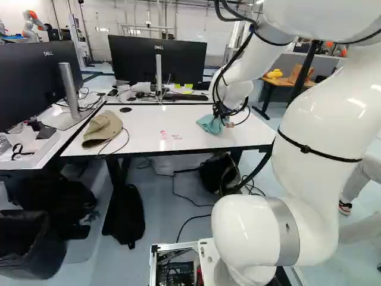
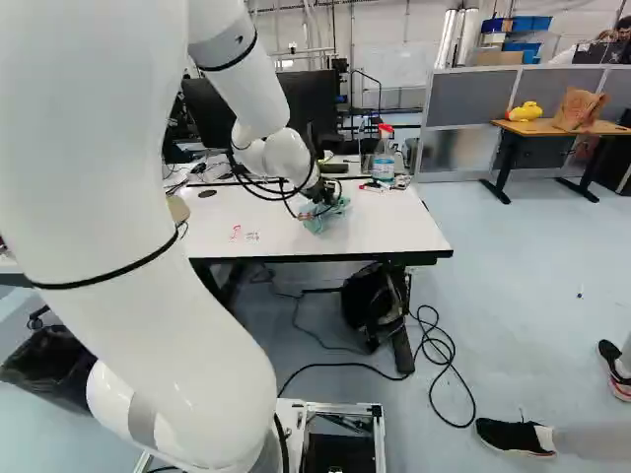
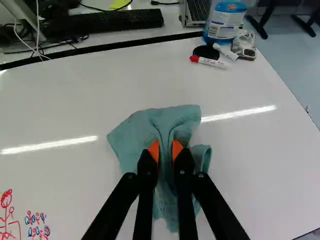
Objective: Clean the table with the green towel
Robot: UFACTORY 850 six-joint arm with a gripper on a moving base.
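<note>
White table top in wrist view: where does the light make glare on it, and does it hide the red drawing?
Wrist view: two bright streaks on the table top, at opposite sides of the green towel; neither covers the red drawing.

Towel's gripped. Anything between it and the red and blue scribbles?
Nothing visible. Just bare tabletop between the towel in the gripper and the scribbles. The tan cap lies beyond the scribbles; the red-capped marker is off that path too.

Glossy tabletop (image 3: 70, 107), matt cloth towel (image 3: 137, 132), seemingly plastic bottle (image 3: 223, 24).
</note>
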